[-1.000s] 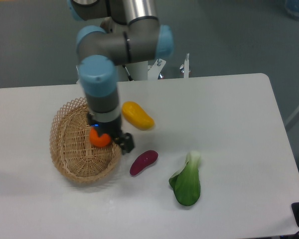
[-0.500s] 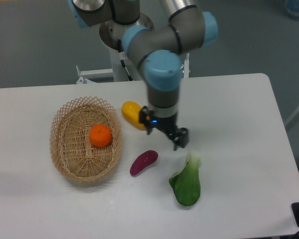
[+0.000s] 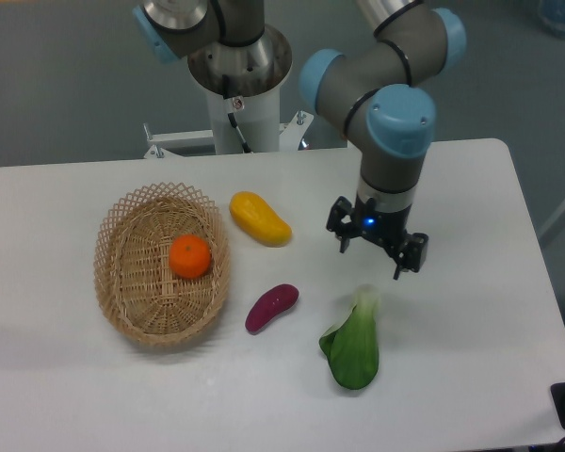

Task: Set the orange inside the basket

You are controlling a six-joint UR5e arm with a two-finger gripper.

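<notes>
While I watch from my remote station, these are my notes on the scene.

Writing: I can read no brand, label or lettering on anything.
Table: I see a white table (image 3: 471,188) with a rounded far right corner, its top smooth and matte.
Room: dark grey floor lies behind the table; the arm's round base (image 3: 237,71) stands at the far edge.
Orange: the orange (image 3: 189,256) sits inside the basket, near its middle, touching the woven bottom.
Basket: the basket (image 3: 122,311) is on my view's left part of the table, oval, tan wicker, with a lattice rim.
Gripper: the gripper (image 3: 378,252) hangs above the table toward the right, well apart from the basket, its two black fingers spread wide and holding nothing.
Mango: a yellow mango (image 3: 259,217) lies just right of the basket rim.
Purple vegetable: a purple vegetable (image 3: 271,307) lies nearer me, beside the basket.
Bok choy: a green bok choy (image 3: 352,343) lies below the gripper.
</notes>
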